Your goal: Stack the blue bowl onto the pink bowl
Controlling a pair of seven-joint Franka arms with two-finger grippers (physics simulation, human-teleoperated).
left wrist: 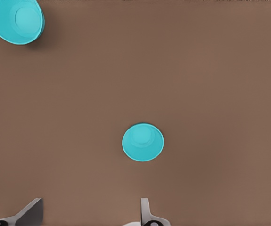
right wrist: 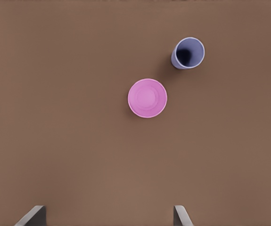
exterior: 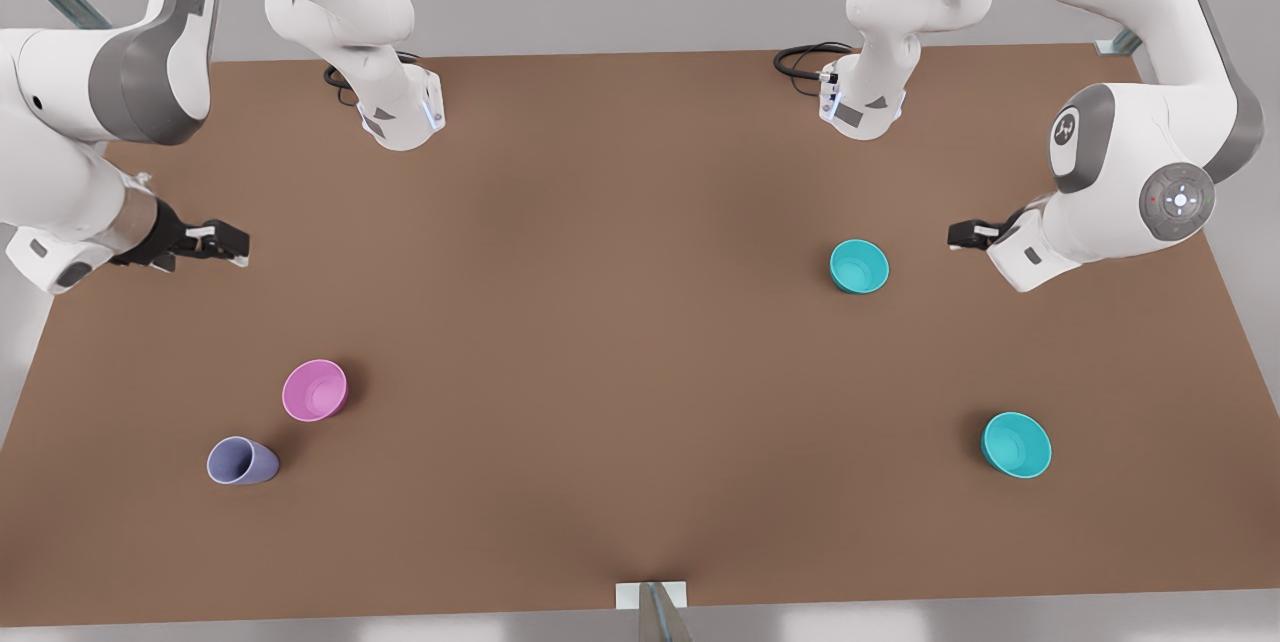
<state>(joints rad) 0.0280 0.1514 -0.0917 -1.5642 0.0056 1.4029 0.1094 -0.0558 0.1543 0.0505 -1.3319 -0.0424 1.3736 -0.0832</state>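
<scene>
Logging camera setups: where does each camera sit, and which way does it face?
Front view: high above the table, looking down; both arms show.
Left wrist view: above open left gripper, facing a turquoise bowl and second turquoise bowl.
Right wrist view: above open right gripper, facing pink bowl and cup.
Front view shares all four.

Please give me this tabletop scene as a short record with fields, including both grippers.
surface: brown table
pink bowl: upright, beside the lavender cup
turquoise bowls: one near the left gripper, another nearer the front edge
left gripper: open, empty
right gripper: open, empty, on the pink bowl's side
stacking: not started
</scene>
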